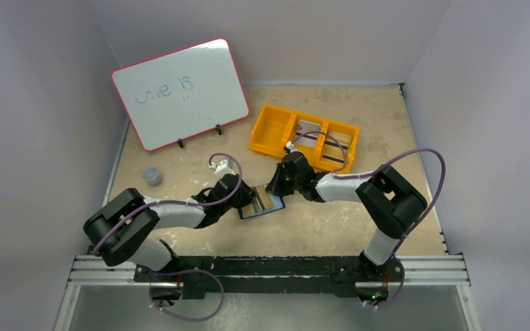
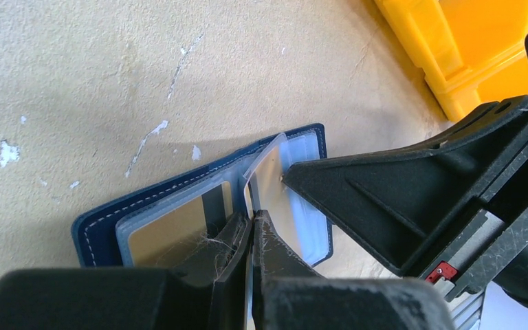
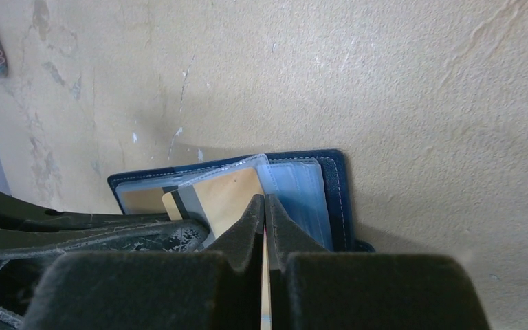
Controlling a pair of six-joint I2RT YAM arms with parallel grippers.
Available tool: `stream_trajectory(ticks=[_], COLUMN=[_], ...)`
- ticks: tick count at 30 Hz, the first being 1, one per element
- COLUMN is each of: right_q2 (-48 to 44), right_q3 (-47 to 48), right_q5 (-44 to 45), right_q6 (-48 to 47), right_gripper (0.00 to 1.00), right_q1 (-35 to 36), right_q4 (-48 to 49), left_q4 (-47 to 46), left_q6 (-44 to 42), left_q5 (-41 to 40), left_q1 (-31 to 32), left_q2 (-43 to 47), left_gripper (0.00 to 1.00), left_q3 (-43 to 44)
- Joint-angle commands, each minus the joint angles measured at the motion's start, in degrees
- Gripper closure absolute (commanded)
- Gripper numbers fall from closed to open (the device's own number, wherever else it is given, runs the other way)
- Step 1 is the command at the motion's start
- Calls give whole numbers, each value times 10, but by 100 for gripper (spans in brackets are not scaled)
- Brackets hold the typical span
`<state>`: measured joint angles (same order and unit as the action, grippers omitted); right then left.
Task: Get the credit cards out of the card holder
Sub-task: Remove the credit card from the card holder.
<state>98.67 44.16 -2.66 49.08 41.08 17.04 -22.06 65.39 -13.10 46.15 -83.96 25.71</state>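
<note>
Both arms reach inward and meet low over the open card holder (image 1: 266,205) at the middle of the worktop (image 1: 359,221).
Your left gripper (image 2: 251,230) and right gripper (image 3: 265,206) are each pinched together, seemingly on its clear pocket leaf (image 2: 268,172), with a striped card (image 3: 228,194) inside. The orange tray (image 1: 275,131) stands near behind, and the worktop's edges are well apart.

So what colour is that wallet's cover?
The card holder is navy with pale stitching; left wrist view.

The navy card holder (image 1: 262,204) lies open on the table (image 1: 386,131) near the orange tray (image 1: 261,138), pale credit cards (image 3: 228,196) in its clear pockets, one leaf upright.
</note>
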Motion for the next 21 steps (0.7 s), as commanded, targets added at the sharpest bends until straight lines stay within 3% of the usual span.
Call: stream_trajectory(ticks=[1,21], right_q2=[37,38], right_q3=[-32,-26], right_q5=[83,129], right_q6=[-23,-13], right_gripper=[100,100], right_q1=[-7,-8], right_q4=[-152,-177], left_q4=[90,100], left_q6=[-45,-52], left_q5=[-29,-15], left_q1=[-2,-2], left_q2=[26,48], left_gripper=[100,100], left_q3=[-10,-21])
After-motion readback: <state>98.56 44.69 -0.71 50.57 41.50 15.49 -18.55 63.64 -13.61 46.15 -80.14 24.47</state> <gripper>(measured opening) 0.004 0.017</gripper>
